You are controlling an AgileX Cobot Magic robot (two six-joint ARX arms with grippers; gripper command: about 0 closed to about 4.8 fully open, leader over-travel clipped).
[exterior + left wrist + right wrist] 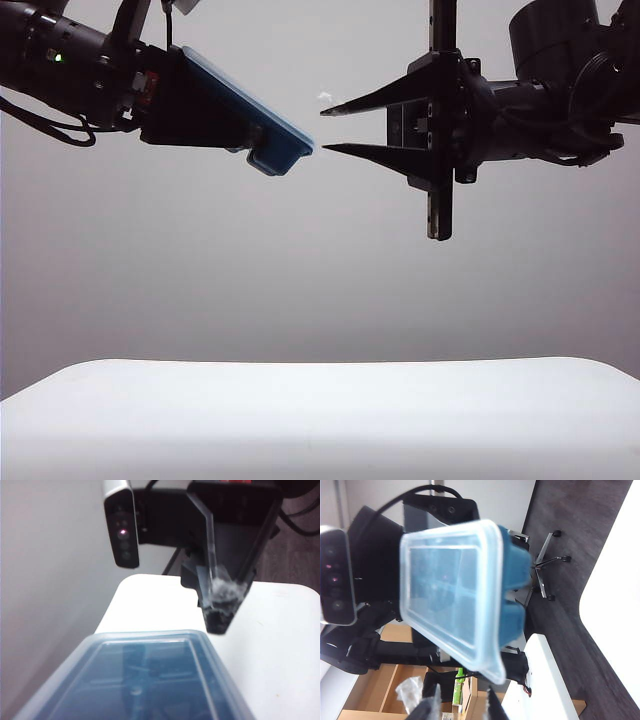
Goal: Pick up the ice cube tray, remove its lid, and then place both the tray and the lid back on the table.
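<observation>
Exterior view: even, soft light; both arms read as dark silhouettes against a pale grey backdrop, and the table was bright with a faint shadow band near its front. Left wrist view: soft throughout, the lid blurred. Right wrist view: sharper, floor dim.

The lid covers the ice cube tray, facing the right hand.

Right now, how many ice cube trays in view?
1. The ice cube tray, lid on, is held mid-air by the left gripper, facing the right gripper. None on the table.
</observation>
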